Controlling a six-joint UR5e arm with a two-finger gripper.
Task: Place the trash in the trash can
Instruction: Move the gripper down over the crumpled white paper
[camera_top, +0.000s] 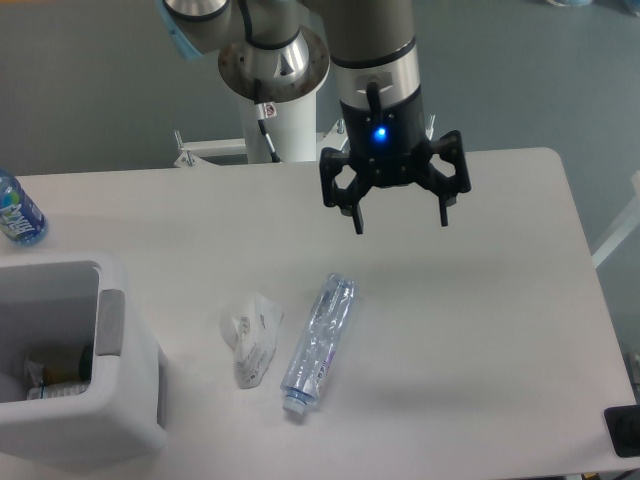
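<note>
presently, one fixed view only. the tool (400, 222) hangs above the worktop (480, 330) at the far middle, fingers spread wide apart, released, nothing between them and nothing touching them. a blue light glows on the tool body just above the fingers.

trash, item one: crumpled white paper wrapper (252, 340) lying flat on the worktop, nearer the camera than the tool and to its left in the frame. faint print visible, not legible.

trash, item two: crushed clear plastic bottle (320, 342) lying on its side just beside the wrapper on the right of it, apart by a narrow gap. its pale cap points toward the near edge; its other end points toward the tool. both items lie well below the tool and out of its reach as it stands.

trash can (120, 395): white boxy bin at the near left corner, grey oval patch on the rim facing the wrapper. some items lie inside at the bottom; cannot tell what they are.

blue-labelled water bottle (18, 212) at the far left edge, partly cut off.
</note>
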